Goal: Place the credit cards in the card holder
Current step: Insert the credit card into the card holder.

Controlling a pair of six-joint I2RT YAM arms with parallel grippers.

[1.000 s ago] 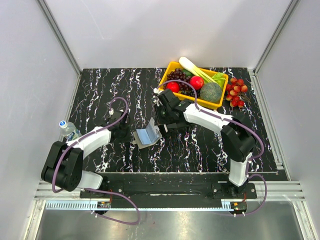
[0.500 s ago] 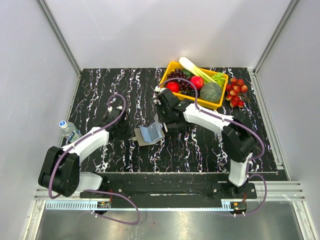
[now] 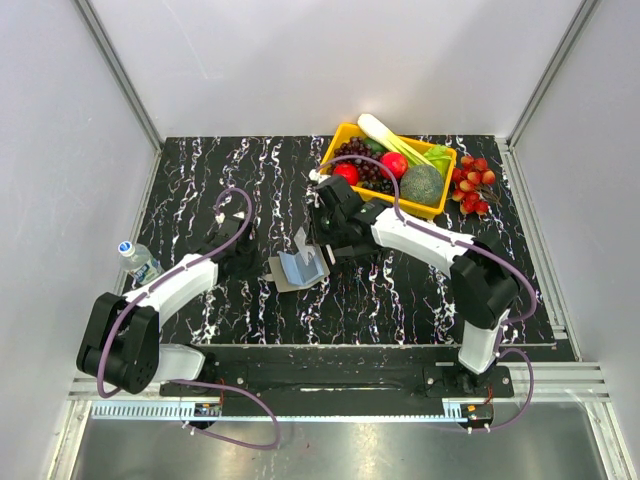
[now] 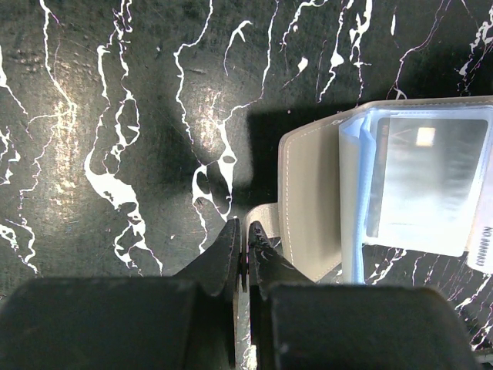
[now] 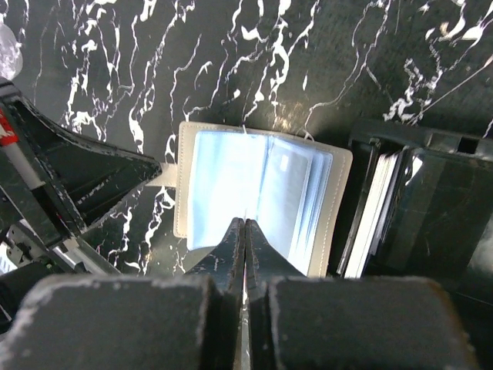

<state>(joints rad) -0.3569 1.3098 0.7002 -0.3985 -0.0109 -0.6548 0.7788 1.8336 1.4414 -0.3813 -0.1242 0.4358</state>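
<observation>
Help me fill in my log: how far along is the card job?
Done: the card holder lies open, its clear sleeves showing. In hand: the left gripper is shut on the holder's tab, pinning it; the right gripper is shut on a card, holding it over the sleeves. Left: the other cards stand in the black box beside the holder, so loading remains.

Overhead wide; wrist views close, downward, sharing card holder (image 4: 308, 200)
</observation>
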